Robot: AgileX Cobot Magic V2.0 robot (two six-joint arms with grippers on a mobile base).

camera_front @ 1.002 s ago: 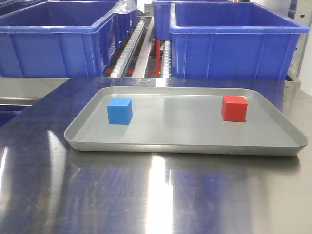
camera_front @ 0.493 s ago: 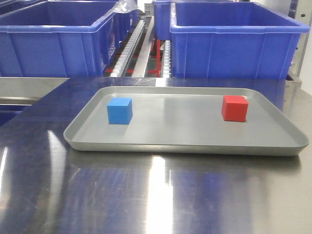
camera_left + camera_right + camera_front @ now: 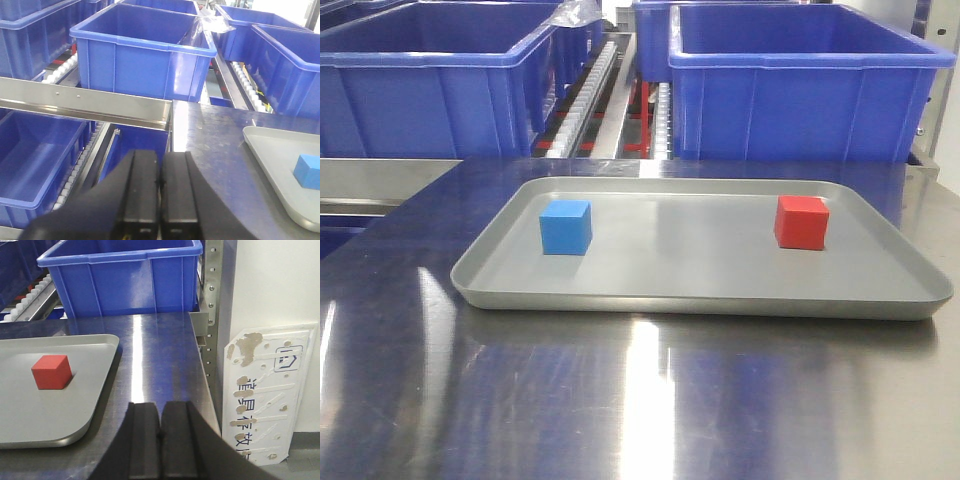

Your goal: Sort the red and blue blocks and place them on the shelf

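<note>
Left gripper (image 3: 160,172), pressed together and empty, is held beside the tray (image 3: 265,150), the blue block (image 3: 307,171) being set ahead-right of it, the red block (image 3: 50,372) ahead-left of the likewise closed right gripper (image 3: 160,426).

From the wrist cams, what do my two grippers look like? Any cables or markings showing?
The left gripper and right gripper look alike: all black, each with two flat, rectangular jaws with rounded corners, on a wider black body that flares out below. No cables or labels show in either wrist view.
</note>
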